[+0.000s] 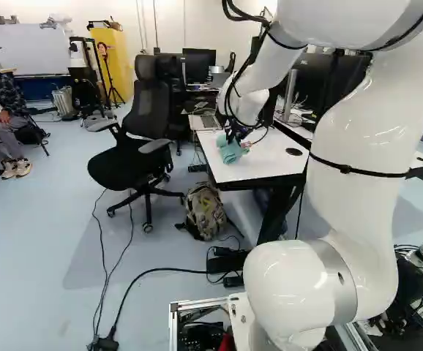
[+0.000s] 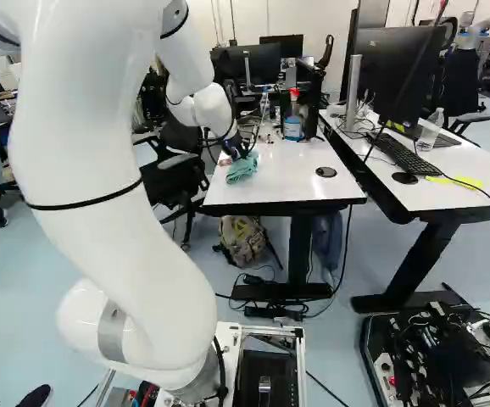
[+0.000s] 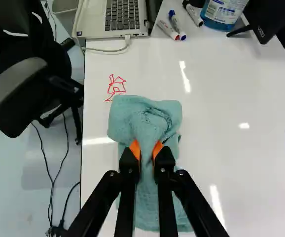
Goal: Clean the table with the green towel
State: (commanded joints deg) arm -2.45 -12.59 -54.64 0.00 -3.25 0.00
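Observation:
My gripper (image 2: 238, 151) is over the left part of the white table (image 2: 296, 180) in the right base view, at the green towel (image 2: 242, 169). In the wrist view both orange pads of the gripper (image 3: 146, 150) press a fold of the towel (image 3: 145, 118) between them. The cloth spreads on the tabletop ahead of and under the fingers. A red drawing of a house (image 3: 116, 88) shows on the table just ahead of the towel. What lies under the cloth is hidden.
Beyond the drawing stand a laptop (image 3: 125, 17), markers (image 3: 168, 29) and a blue bottle (image 3: 224, 12). An office chair (image 1: 142, 139) is beside the table, with a backpack (image 1: 204, 210) on the floor. A second desk (image 2: 457, 182) with a monitor adjoins at the right.

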